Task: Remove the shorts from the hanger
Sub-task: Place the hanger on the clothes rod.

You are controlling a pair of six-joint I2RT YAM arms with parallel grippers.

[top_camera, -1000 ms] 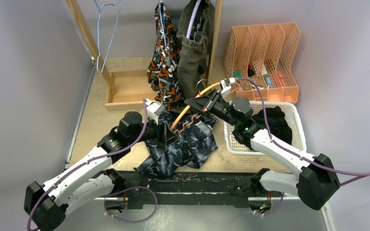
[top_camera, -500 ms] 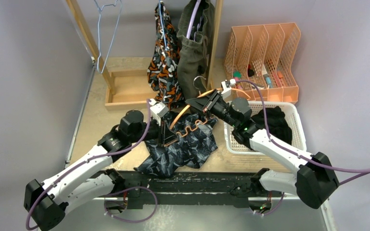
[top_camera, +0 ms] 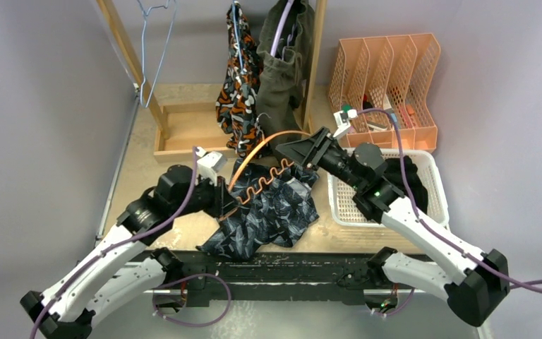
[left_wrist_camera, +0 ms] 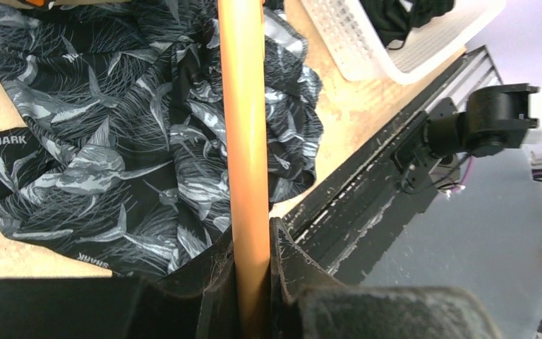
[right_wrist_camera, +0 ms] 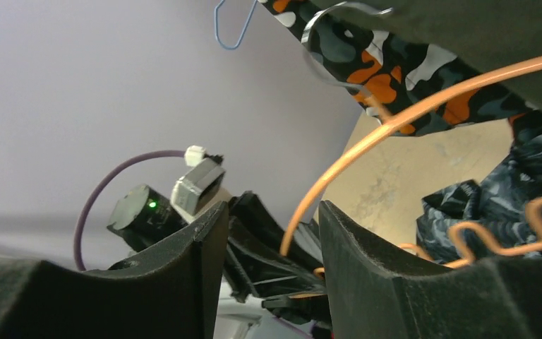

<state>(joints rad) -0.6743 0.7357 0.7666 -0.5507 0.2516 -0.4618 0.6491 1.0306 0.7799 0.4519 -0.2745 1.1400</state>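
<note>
The dark navy shorts with pale print (top_camera: 272, 219) lie crumpled on the table. An orange hanger (top_camera: 265, 183) crosses over them, arcing up toward the right arm. My left gripper (top_camera: 224, 200) is shut on the hanger's lower left end. In the left wrist view the orange bar (left_wrist_camera: 243, 127) is pinched between the fingers (left_wrist_camera: 293, 261), with the navy shorts (left_wrist_camera: 99, 155) below. My right gripper (top_camera: 298, 150) stands open beside the hanger's arc. The right wrist view shows the hanger wire (right_wrist_camera: 409, 113) passing free beyond its gripper (right_wrist_camera: 272, 212). Camo shorts (top_camera: 240, 99) and olive shorts (top_camera: 282, 78) hang on the rack.
A white basket (top_camera: 388, 215) at the right holds black shorts (top_camera: 404, 176). Behind it stands an orange file organizer (top_camera: 388, 70). A wooden rack post (top_camera: 130, 63) carries an empty blue wire hanger (top_camera: 157, 42); its wooden base tray (top_camera: 183, 138) sits at the back left.
My left gripper shut on the orange hanger and drew it leftward. My right gripper opened, let go of the hanger and pulled back up and to the right.
</note>
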